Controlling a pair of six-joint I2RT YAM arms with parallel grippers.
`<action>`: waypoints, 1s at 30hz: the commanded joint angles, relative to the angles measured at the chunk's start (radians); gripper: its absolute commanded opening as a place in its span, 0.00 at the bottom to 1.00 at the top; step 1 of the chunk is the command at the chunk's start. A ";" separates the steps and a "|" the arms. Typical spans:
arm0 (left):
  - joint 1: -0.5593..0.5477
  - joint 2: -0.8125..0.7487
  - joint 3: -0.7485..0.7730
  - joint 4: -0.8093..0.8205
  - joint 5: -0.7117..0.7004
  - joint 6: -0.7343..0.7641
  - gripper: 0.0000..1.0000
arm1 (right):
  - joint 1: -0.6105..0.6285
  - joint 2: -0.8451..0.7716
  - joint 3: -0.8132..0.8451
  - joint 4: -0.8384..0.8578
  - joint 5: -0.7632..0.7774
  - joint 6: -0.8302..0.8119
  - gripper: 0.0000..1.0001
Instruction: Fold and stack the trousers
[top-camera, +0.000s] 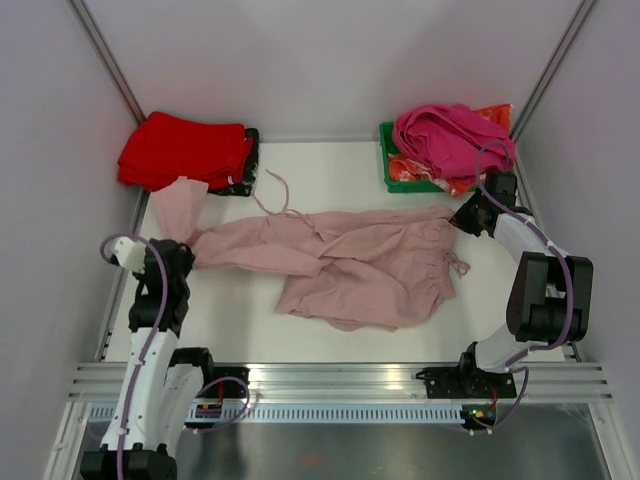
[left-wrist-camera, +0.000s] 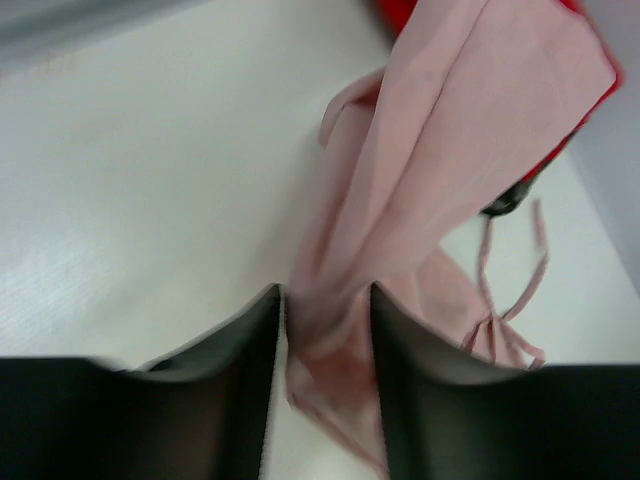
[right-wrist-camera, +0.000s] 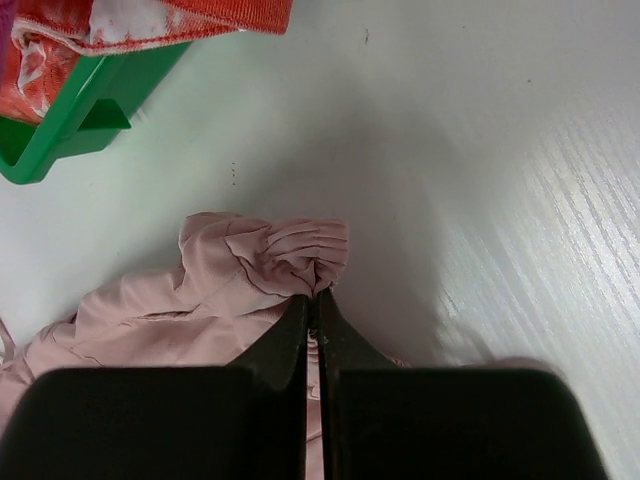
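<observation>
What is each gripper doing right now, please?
Left gripper: opening, letting go of bunched fabric of the trousers.
Right gripper: closed, pinching a gathered edge of the trousers.

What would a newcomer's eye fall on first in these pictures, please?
The pale pink trousers sprawl across the middle of the table, pinched at the right end by the right gripper. Vivid red folded garments sit at the far left corner, and a magenta garment fills a green bin far right.
</observation>
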 joint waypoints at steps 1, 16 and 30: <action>-0.001 -0.116 -0.190 -0.117 0.033 -0.281 0.54 | -0.006 -0.018 0.013 0.044 0.017 0.015 0.00; -0.002 0.473 0.333 -0.130 0.137 0.415 1.00 | -0.007 -0.015 0.024 0.031 -0.003 -0.010 0.00; -0.025 1.042 0.576 -0.052 0.233 0.757 0.97 | -0.007 0.026 0.028 0.044 -0.006 0.005 0.00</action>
